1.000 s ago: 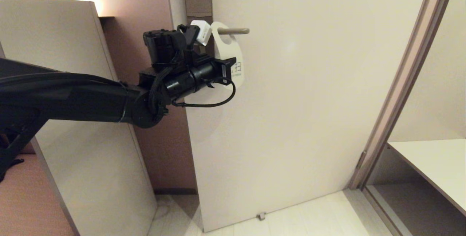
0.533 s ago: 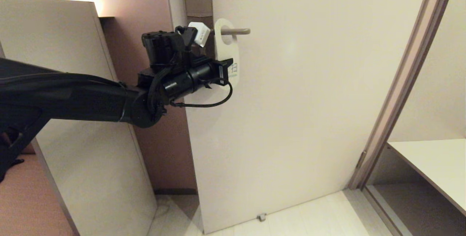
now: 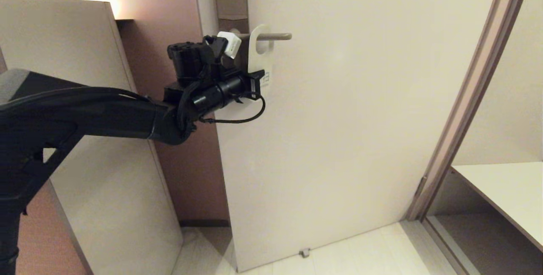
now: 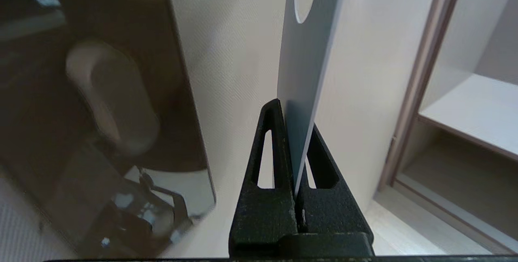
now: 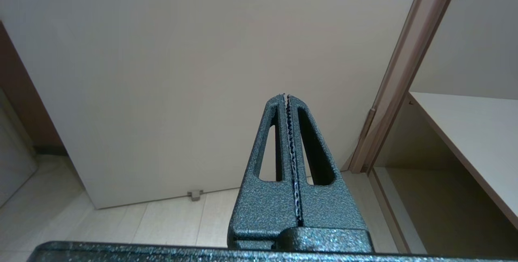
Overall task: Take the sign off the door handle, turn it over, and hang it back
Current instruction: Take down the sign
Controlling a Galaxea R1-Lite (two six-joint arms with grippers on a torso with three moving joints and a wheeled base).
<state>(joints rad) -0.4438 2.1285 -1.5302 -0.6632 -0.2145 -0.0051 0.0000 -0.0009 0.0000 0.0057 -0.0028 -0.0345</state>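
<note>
We've got the left gripper (image 3: 259, 80) clamped on the sign's (image 3: 257, 50) lower end, hole on the door handle (image 3: 271, 36); next, slide it off.

Warm light glows at the upper left of the head view, behind the top of a tall panel (image 3: 63, 96), fading to dim rose shade lower down. The door (image 3: 360, 118) is softly lit, with a faint glare spot right of the handle. In the left wrist view the dark lock plate (image 4: 101, 92) is blurred and holds smeared reflections. Straight edges bow slightly toward the frame borders.
</note>
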